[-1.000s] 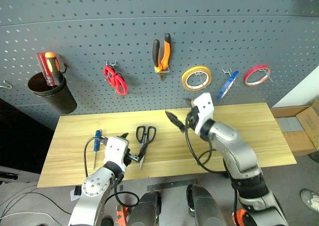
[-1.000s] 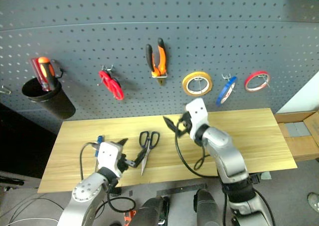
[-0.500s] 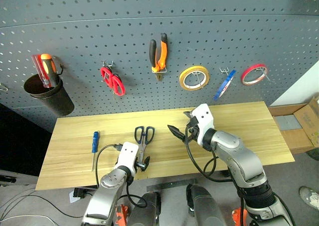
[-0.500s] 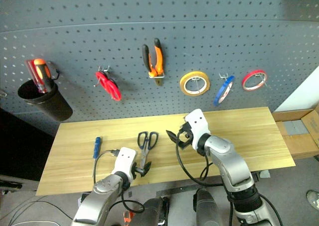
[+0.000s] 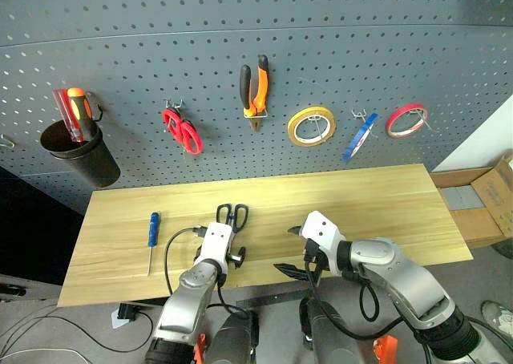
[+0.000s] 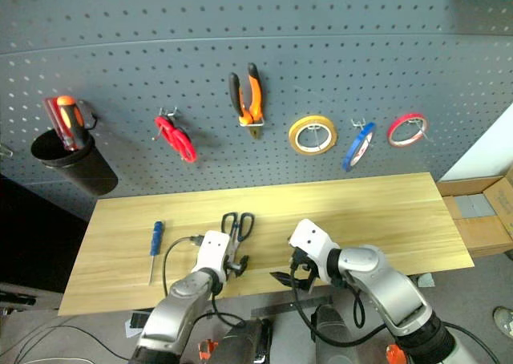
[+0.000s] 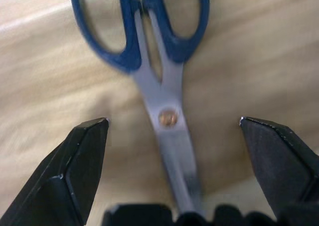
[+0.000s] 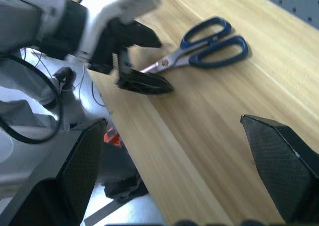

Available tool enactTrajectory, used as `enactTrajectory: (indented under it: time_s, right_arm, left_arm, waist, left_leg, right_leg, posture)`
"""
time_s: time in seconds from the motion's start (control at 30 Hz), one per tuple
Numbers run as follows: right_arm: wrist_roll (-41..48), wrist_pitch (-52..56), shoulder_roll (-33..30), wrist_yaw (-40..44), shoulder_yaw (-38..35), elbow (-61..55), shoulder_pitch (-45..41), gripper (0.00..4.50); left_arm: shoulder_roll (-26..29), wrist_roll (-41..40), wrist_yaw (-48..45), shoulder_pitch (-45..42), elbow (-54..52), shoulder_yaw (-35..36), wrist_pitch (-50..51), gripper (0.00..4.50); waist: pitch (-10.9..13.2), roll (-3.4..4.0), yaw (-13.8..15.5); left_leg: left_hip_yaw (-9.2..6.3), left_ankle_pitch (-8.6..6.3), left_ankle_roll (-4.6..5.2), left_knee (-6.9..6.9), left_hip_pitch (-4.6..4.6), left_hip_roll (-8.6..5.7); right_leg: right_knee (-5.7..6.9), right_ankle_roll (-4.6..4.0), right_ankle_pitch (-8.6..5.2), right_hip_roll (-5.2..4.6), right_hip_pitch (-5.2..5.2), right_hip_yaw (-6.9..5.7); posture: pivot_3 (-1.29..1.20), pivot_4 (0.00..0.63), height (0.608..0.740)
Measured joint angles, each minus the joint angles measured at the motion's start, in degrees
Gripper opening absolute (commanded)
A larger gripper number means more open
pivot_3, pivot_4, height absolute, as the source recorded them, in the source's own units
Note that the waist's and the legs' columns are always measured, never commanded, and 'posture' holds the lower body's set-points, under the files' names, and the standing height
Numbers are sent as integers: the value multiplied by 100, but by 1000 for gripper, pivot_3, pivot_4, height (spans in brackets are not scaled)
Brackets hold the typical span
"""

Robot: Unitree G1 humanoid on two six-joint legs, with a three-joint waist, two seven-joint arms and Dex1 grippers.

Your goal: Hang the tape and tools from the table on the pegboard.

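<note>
On the table (image 5: 120, 220), left to right: blue screwdriver (image 5: 151, 232) untouched, scissors (image 5: 230, 224) flat with left gripper (image 7: 172, 136) fingers apart astride the blades, right gripper (image 5: 298, 252) spread, empty. Pliers (image 5: 256, 87) and blue tape (image 5: 359, 135) already hang on the pegboard (image 5: 321, 51). Looks like the scissors pick: next move needs the left fingers to close near the pivot.

- A black cup (image 5: 76, 157) at the frame's left holds red and orange screwdrivers (image 5: 74, 111).
- Red-handled scissors (image 5: 183, 130), a yellow tape ring (image 5: 311, 126) and a red tape ring (image 5: 405, 119) hang further right.
</note>
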Motion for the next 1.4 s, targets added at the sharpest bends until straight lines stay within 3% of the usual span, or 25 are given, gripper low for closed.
enactTrajectory:
  time_s: [0.2,0.3,0.63,0.83,1.0,1.2,1.4]
  right_arm:
    - [-3,4,44,29,17,-16,-85,4471]
    - [-4,14,8,34,11,-17,-87,4500]
    - [-3,12,-85,45,-26,-15,-135,4500]
    - [2,2,-117,133,-39,22,-243,4500]
    - [19,-37,-200,296,-182,118,-320,4500]
    - [48,-371,-295,581,-285,424,-504,4500]
    - [971,-933,204,883,-1233,399,-673,4500]
  left_arm:
    - [-78,115,148,-519,439,-46,90,4500]
    - [-81,169,210,-624,523,-61,130,3987]
    - [-41,234,208,-599,523,-141,238,705]
    - [255,275,84,-417,304,-152,153,678]
    - [899,241,-527,343,-348,-212,-723,435]
    - [1017,-196,-1061,894,-1198,12,-1800,435]
    - [1045,-442,-1283,1226,-1852,287,-2678,435]
  waist:
    - [-1,0,0]
    - [-1,0,-1]
    - [-2,0,-15]
    - [-2,1,-23]
    - [-1,1,6]
    - [-1,0,102]
    - [-1,0,150]
  left_leg:
    - [0,1,-2,0,2,-2]
    - [0,0,-1,0,8,-1]
    - [1,0,-1,-1,18,0]
    - [1,0,-3,-4,18,0]
    - [-1,5,-14,-8,2,-1]
    - [-6,-1,-4,-8,-6,0]
    - [-7,-2,-1,-9,-10,0]
  right_leg:
    - [0,0,0,-1,1,0]
    - [1,0,0,-1,7,1]
    - [1,1,0,0,15,3]
    - [1,1,0,0,11,4]
    - [-6,0,0,-2,-2,5]
    - [-12,-1,0,-4,-3,-1]
    - [-13,-1,0,-3,-5,-1]
  posture:
    - [-166,279,740]
    - [-167,278,740]
    - [-158,272,740]
    - [-136,265,740]
    - [-106,258,740]
    - [-77,244,740]
    - [-45,230,740]
